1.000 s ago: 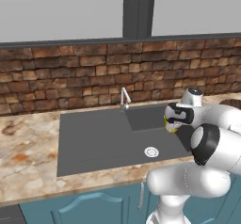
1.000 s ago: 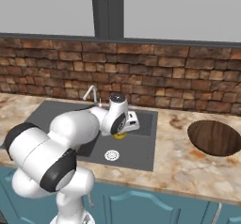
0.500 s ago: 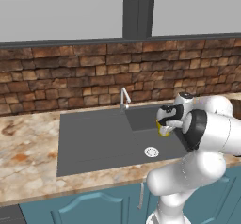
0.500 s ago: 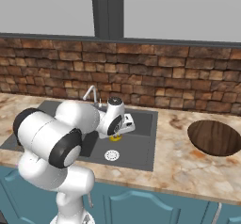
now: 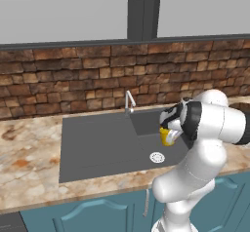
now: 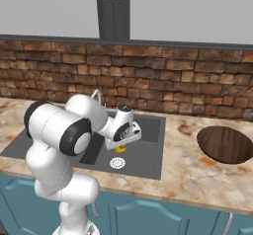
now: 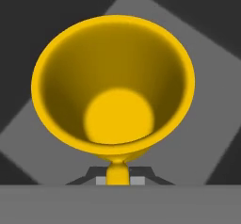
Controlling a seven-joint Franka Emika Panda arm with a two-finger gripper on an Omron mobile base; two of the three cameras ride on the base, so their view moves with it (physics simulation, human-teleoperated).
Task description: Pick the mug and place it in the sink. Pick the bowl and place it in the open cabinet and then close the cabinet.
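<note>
mug [image 5: 167, 136] | pinched by end effector [image 7: 117, 177] at handle | arm bent low over sink [image 5: 97, 148]

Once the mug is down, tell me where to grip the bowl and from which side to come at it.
Probably by its rim, from above. The bowl lies flat and open-side up on the counter right of the sink. It is wide and shallow, so only the thin edge suits two fingers. The near-left rim, toward the sink, looks closest to the arm.
</note>
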